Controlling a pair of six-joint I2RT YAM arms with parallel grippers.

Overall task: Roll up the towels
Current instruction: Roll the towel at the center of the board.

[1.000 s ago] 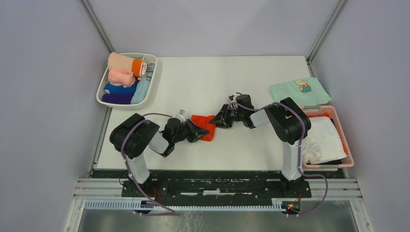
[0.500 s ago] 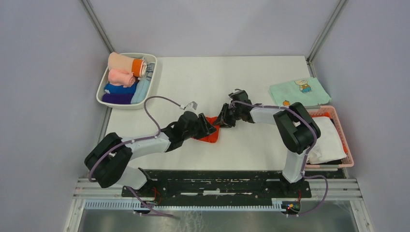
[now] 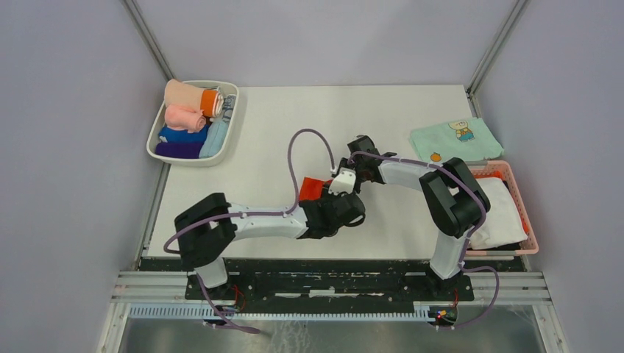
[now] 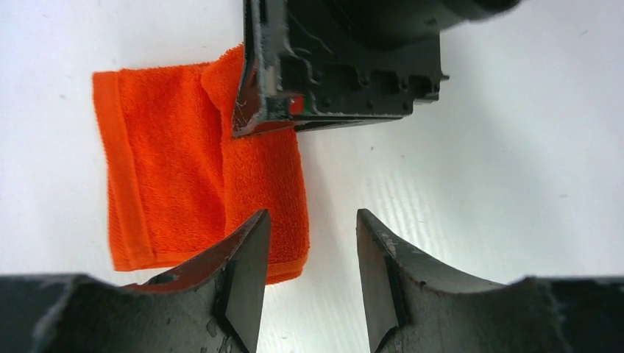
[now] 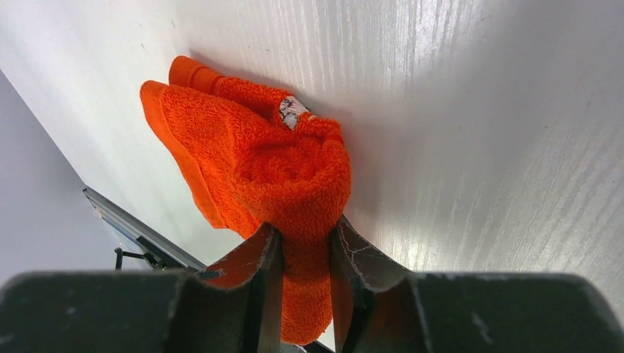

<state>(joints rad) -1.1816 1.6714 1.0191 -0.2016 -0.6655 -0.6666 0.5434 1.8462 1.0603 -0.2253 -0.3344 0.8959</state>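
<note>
White worktop (image 3: 279, 125), mint-green cloth (image 3: 445, 141) with a cartoon bear print lying flat at the far right edge, pink mesh basket (image 3: 524, 218) just nearer holding bunched white fabric (image 3: 493, 213), white tub (image 3: 193, 161) at the far left corner, grey walls around

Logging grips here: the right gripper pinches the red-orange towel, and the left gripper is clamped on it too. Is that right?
Not quite. The left gripper is open, its jaws apart with nothing between them, at the edge of the red-orange towel, as the left wrist view shows. The right gripper does pinch it.
</note>
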